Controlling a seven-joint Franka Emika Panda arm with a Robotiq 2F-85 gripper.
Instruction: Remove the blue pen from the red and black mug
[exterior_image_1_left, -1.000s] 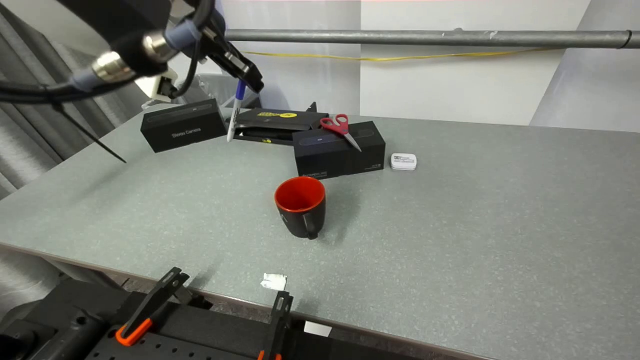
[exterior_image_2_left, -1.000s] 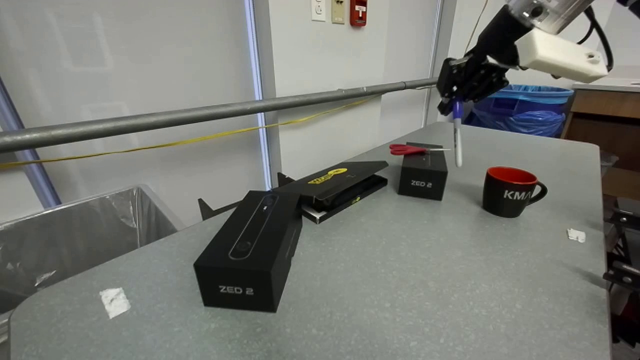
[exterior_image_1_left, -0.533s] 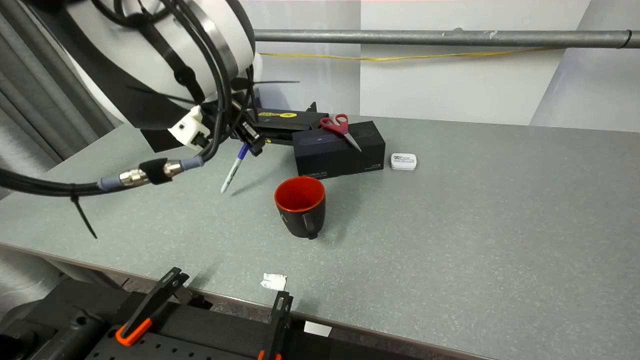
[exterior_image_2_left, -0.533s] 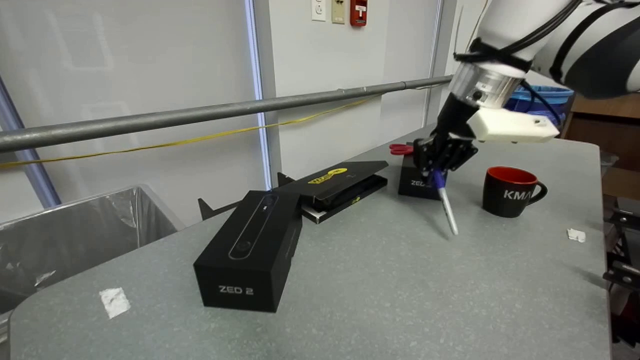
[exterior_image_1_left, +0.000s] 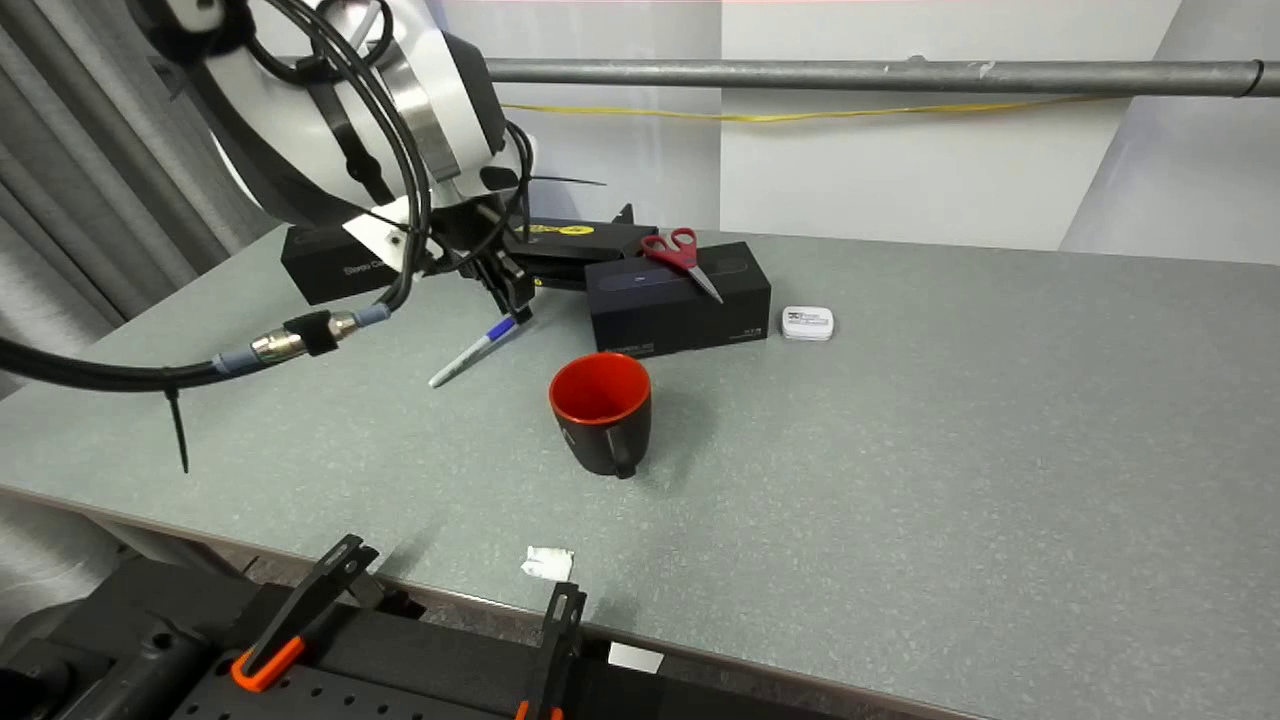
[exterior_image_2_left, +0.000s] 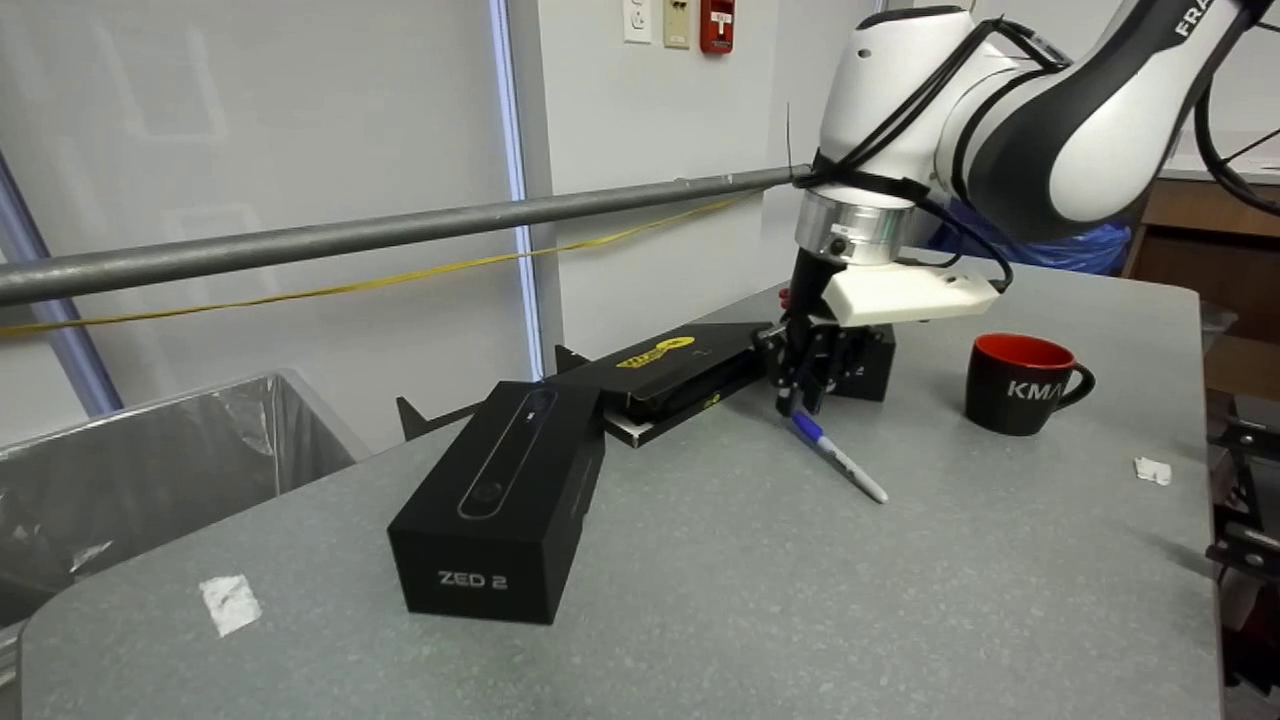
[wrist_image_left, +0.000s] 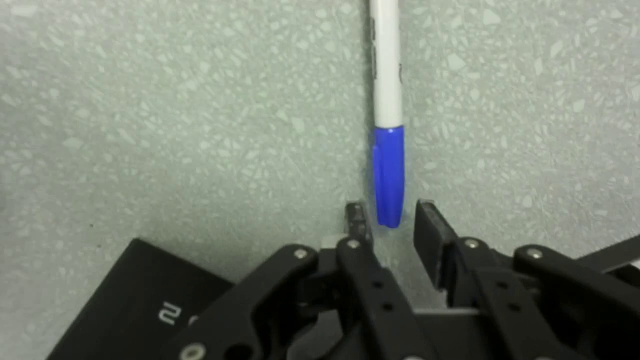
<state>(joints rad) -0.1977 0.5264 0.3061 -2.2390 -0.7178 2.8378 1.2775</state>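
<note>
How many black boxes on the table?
3 in a row: a ZED 2 box at one end, a second box under the scissors, a flat box between. The arm may hide others.

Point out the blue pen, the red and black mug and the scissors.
Blue pen (wrist_image_left: 388, 113): in the wrist view, on its white barrel near the blue cap.
Red and black mug (exterior_image_2_left: 1010, 407): in an exterior view, on its black outer wall.
Scissors (exterior_image_1_left: 682, 259): in an exterior view, on the red handles.
</note>
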